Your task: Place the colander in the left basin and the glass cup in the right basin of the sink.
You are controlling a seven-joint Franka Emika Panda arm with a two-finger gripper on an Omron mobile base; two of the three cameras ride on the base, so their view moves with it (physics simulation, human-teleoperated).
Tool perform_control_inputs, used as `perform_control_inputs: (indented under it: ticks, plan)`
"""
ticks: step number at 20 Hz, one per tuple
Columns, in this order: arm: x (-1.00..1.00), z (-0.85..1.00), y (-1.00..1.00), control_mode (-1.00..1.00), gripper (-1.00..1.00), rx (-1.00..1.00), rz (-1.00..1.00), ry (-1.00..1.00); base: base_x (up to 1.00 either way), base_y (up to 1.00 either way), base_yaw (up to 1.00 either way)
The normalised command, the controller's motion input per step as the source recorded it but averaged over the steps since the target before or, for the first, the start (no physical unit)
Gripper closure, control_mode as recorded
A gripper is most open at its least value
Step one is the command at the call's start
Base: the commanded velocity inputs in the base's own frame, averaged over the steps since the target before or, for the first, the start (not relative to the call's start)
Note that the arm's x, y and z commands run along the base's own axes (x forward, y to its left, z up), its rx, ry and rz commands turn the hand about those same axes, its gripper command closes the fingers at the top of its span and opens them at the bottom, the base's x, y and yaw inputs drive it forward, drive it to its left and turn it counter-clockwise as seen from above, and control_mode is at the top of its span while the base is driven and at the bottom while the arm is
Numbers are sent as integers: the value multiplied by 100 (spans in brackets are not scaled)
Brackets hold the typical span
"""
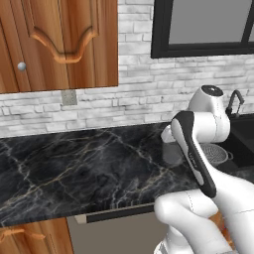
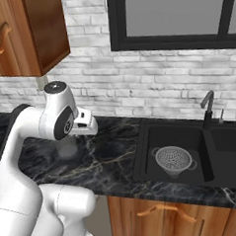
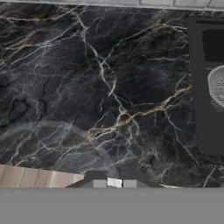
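Note:
The silvery mesh colander (image 2: 173, 160) sits in the left basin (image 2: 163, 136) of the black sink (image 2: 140, 160); it also shows behind my arm (image 1: 217, 154) and at the hand view's right edge (image 3: 217, 85). The right basin (image 2: 231, 139) lies beyond the divider. The translucent glass cup (image 2: 67, 150) is over the marble counter left of the sink, directly under my hand, and shows faintly beside my forearm (image 1: 171, 155). In the hand view its curved rim (image 3: 52, 127) sweeps to my gripper (image 3: 114, 183), which is shut on the cup's wall.
The black faucet (image 2: 207, 107) stands at the sink's back edge. Dark marble counter (image 2: 107, 150) stretches left of the sink, with a brick wall behind it. A wooden wall cabinet (image 2: 31, 36) hangs above my arm. The counter's front edge (image 3: 35, 177) lies just below my fingers.

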Motion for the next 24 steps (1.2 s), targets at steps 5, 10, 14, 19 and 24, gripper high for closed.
perform_control_inputs:
  ticks: [5, 10, 14, 19, 24]
  plan:
    - [-22, 1, -30, -100, 100, 0, -3, 0, 0, 0, 0]
    - [-13, 0, -7, 100, 100, 0, -1, 0, -17, -16, 0]
    - [0, 0, 0, 100, 100, 0, 0, 0, -22, -54, 0]
    - [0, 0, 0, 100, 100, 0, 0, 0, -14, -66, 0]
    - [0, 0, 0, 100, 100, 0, 0, 0, -4, -70, -2]
